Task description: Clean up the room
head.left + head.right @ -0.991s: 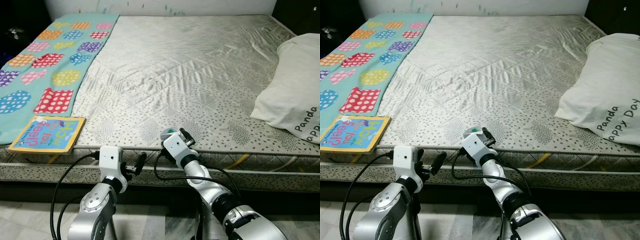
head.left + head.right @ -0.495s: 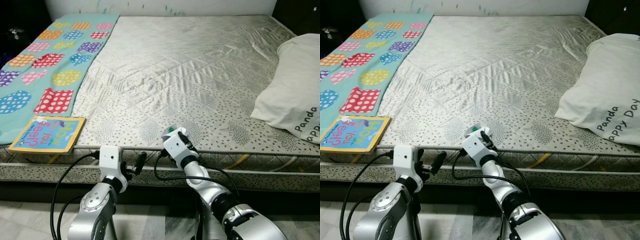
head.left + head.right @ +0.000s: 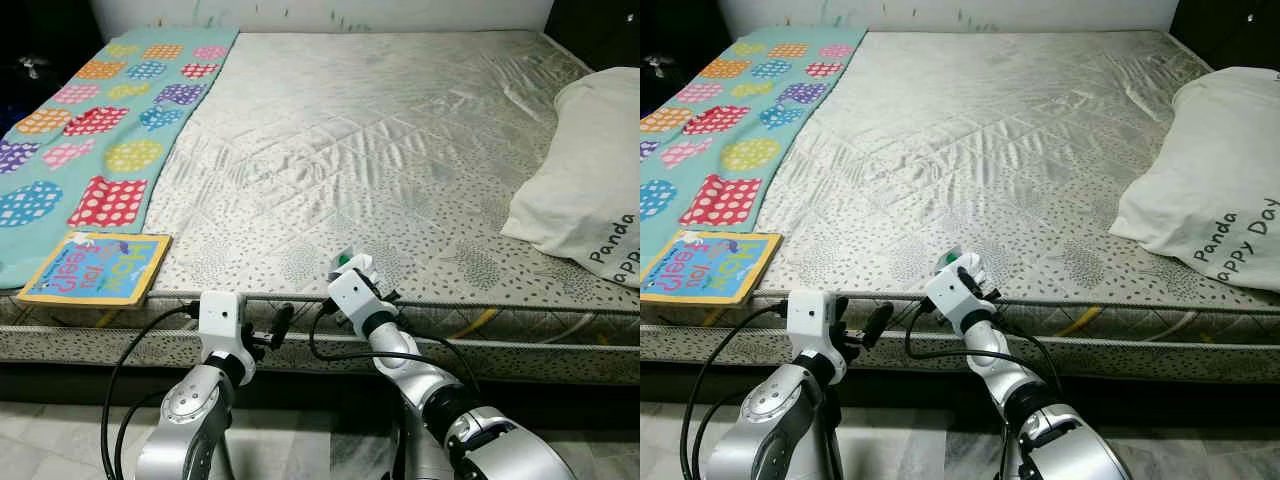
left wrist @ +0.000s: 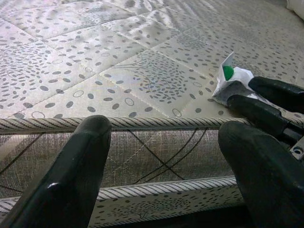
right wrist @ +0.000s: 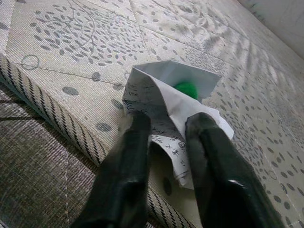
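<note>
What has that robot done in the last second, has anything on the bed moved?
The right gripper has eased slightly further along the mattress edge and its fingers have closed in on the crumpled paper with the green spot, pinching it at the front edge. The left gripper has stayed open, hovering beside the mattress. The book, patterned blanket and pillow lie as before.

Even bright light on mattress point(image 3: 380, 150); sheen on fabric; dark corners; wrist-view pincer fingers blurred.

Patterned mattress point(image 3: 380, 150) above pale tiled floor point(image 3: 60, 440).
</note>
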Controlling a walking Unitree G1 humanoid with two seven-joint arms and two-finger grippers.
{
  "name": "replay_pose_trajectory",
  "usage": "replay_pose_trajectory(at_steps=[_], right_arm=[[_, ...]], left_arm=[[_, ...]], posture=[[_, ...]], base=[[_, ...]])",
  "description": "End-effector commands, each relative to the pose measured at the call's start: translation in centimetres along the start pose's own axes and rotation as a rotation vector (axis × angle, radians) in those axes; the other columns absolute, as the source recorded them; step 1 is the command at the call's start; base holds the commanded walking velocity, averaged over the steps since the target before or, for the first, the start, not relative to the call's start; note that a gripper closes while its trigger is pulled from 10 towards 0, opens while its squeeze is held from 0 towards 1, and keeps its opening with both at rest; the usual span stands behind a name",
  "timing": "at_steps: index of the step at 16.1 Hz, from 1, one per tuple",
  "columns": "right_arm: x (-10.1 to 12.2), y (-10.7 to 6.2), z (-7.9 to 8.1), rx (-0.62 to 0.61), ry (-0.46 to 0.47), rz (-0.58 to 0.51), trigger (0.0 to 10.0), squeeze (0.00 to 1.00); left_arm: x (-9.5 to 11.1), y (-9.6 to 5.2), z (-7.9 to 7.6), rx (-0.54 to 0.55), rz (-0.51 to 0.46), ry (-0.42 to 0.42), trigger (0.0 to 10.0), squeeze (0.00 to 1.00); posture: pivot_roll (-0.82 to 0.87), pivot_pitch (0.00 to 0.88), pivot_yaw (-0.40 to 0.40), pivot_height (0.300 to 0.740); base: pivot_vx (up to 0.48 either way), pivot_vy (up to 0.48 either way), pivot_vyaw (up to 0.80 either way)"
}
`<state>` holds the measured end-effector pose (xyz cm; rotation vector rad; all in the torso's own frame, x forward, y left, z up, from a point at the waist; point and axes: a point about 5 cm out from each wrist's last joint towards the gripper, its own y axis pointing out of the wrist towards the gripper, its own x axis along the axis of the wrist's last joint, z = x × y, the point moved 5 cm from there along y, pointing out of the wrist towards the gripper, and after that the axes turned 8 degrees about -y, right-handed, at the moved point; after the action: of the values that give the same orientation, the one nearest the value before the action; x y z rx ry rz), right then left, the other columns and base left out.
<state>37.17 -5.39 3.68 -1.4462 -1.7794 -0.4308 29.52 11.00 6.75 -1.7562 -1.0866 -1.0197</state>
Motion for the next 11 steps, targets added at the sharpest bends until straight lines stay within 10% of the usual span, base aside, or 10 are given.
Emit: replay_pose_trajectory(at_steps=[1, 11], right_arm=[[-0.05, 0.21, -0.40, 0.000, -0.001, 0.012, 0.0, 0.00], [-0.01, 0.40, -1.28, -0.038, 0.098, 0.024, 0.0, 0.00]], left_arm=[[0.08, 0.17, -0.15, -0.010, 0.002, 0.006, 10.0, 0.00], [0.04, 0.16, -0.22, -0.010, 0.001, 0.005, 10.0, 0.00]], posture=[[-0.01, 0.000, 0.002, 0.470], [-0.01, 0.000, -0.001, 0.470]], base=[[0.000, 0.000, 0.00], [0.000, 0.000, 0.00]])
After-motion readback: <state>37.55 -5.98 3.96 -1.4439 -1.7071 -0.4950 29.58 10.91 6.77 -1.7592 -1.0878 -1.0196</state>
